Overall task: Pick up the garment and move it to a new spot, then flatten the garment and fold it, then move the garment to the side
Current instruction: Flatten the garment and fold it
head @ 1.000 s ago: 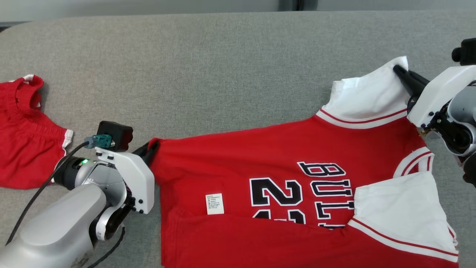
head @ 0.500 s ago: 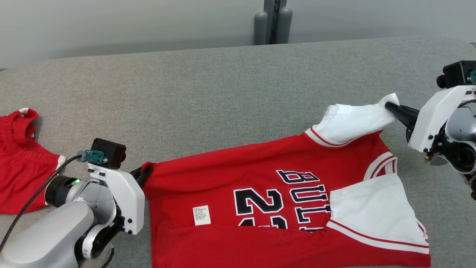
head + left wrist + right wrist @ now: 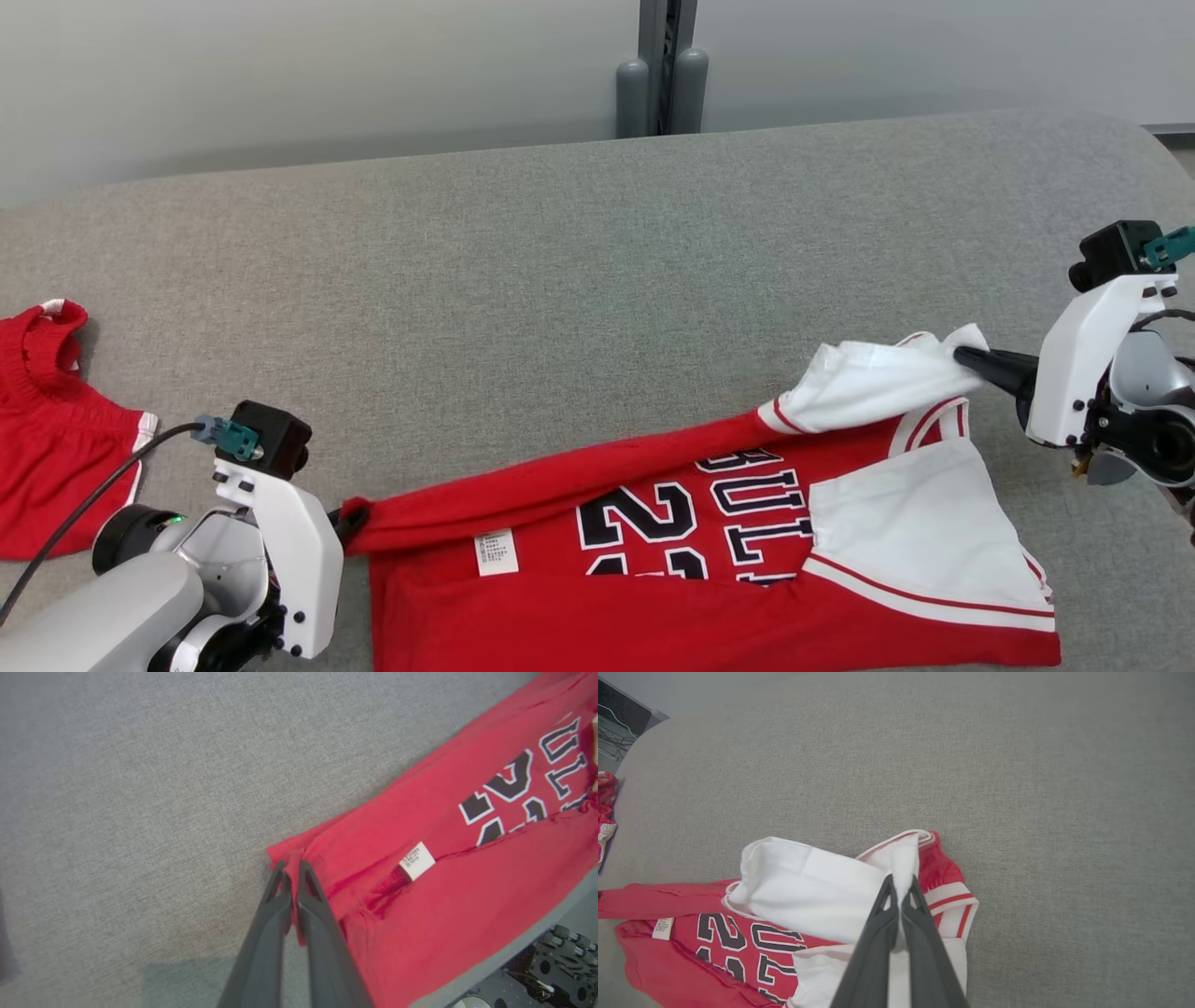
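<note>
The garment (image 3: 653,523) is a red jersey with white sleeves and dark lettering, spread across the near part of the grey surface. My left gripper (image 3: 344,525) is shut on the jersey's red hem corner (image 3: 287,858) at the lower left. At the right, my right gripper (image 3: 966,357) is shut on the far white sleeve (image 3: 822,886), whose edge is pinched between the dark fingers (image 3: 887,896). The far long edge of the jersey is lifted and rolled toward me between the two grips. A white label (image 3: 496,552) shows near the hem.
A second red garment (image 3: 47,448) lies at the left edge of the grey padded surface (image 3: 560,280). A grey post (image 3: 658,75) stands behind the far edge. The jersey's near edge lies just short of the surface's front edge (image 3: 514,947).
Both grippers have drawn the jersey's far edge toward me, narrowing the visible red front. The head camera has tilted up, so more of the far wall and post has come into view.
</note>
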Robot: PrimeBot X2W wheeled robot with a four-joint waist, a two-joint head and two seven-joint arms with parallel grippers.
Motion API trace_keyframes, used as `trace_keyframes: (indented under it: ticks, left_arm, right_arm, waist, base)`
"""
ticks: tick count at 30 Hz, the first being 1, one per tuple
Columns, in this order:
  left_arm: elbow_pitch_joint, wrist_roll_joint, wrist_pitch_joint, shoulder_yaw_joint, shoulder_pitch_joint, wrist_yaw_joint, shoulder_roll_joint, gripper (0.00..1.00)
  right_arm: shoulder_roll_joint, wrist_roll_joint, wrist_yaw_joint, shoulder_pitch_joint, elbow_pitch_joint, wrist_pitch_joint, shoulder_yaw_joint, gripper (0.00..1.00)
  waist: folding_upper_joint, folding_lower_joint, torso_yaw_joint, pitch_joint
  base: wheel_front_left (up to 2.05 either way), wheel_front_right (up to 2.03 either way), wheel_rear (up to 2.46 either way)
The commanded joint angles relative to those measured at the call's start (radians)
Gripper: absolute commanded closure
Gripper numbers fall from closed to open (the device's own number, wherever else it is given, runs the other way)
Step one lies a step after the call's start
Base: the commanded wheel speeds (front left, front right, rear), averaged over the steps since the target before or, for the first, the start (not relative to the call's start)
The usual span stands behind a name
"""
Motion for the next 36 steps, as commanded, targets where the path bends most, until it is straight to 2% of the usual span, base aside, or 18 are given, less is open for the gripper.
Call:
trace_keyframes:
  ticks: [1, 16, 31, 34, 35, 36]
  left_arm:
    - [-0.007, -0.001, 0.004, 0.004, 0.005, 0.003, 0.009, 1.0]
    - [-0.051, -0.015, 0.104, -0.034, 0.025, 0.046, 0.054, 1.0]
    - [-0.063, -0.037, 0.114, -0.041, 0.04, 0.039, 0.047, 1.0]
    - [-0.062, -0.04, 0.116, -0.042, 0.044, 0.036, 0.047, 1.0]
    - [-0.062, -0.04, 0.116, -0.042, 0.044, 0.036, 0.047, 1.0]
    - [-0.061, -0.039, 0.116, -0.042, 0.045, 0.035, 0.047, 1.0]
  right_arm:
    - [-0.012, 0.007, 0.0, 0.012, -0.009, 0.01, 0.0, 1.0]
    - [-0.047, 0.036, 0.0, 0.073, -0.056, 0.122, 0.006, 1.0]
    - [-0.078, 0.046, 0.0, 0.143, -0.127, 0.181, -0.026, 1.0]
    - [-0.075, 0.043, 0.0, 0.161, -0.138, 0.191, -0.034, 0.92]
    - [-0.075, 0.043, 0.0, 0.161, -0.138, 0.191, -0.034, 0.92]
    - [-0.074, 0.042, 0.0, 0.167, -0.141, 0.191, -0.038, 0.87]
  waist:
    - [0.0, 0.0, -0.001, -0.004]
    - [0.0, 0.0, -0.005, -0.019]
    - [0.0, 0.0, -0.015, -0.031]
    - [0.0, 0.0, -0.015, -0.033]
    - [0.0, 0.0, -0.015, -0.033]
    - [0.0, 0.0, -0.015, -0.033]
  base:
    - [0.0, 0.0, 0.0]
    - [0.0, 0.0, 0.0]
    - [0.0, 0.0, 0.0]
    - [0.0, 0.0, 0.0]
    - [0.0, 0.0, 0.0]
    - [0.0, 0.0, 0.0]
